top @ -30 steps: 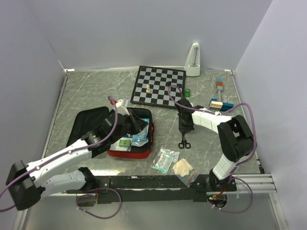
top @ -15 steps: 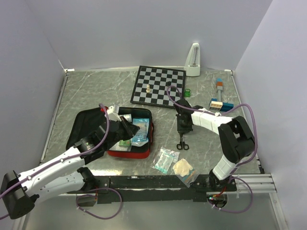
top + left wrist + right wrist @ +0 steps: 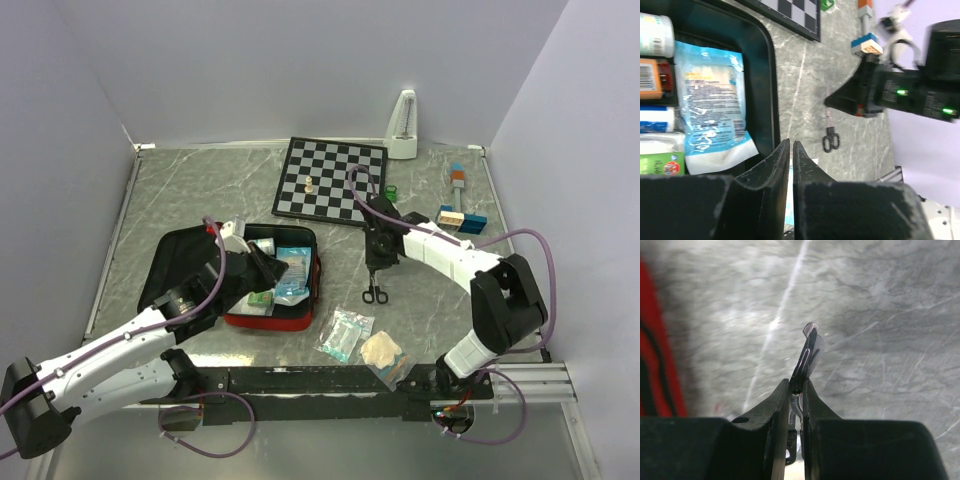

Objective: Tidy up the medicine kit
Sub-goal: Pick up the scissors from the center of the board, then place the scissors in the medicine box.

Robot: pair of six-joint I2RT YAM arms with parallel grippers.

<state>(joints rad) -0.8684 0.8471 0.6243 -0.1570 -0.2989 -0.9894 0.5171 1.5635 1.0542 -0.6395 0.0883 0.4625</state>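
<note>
At left-centre of the tabletop [image 3: 200, 190], lying open: the medicine kit [image 3: 268, 321], red tray half to the right, black lid half spread flat to the left. Inside the red half, a light blue packet [image 3: 292, 268] along the right side, a green box [image 3: 262, 298] toward the near edge, more small boxes and a white bottle left of the packet. Just over the tray, the left fingers [image 3: 765, 185], all but pressed together with only a slit between, holding nothing. Right of the kit and apart from it, the right fingers [image 3: 772, 415] pinching small black-handled scissors [image 3: 375, 293], handles toward the near side. Nearer, a clear packet [image 3: 347, 333] and a tan one [image 3: 382, 350] side by side. Far of centre, the chessboard [image 3: 330, 180] with one pale piece [image 3: 311, 185] on it; just past its far right corner, a white wedge-shaped object [image 3: 403, 128]; at far right, coloured blocks [image 3: 460, 215].
</note>
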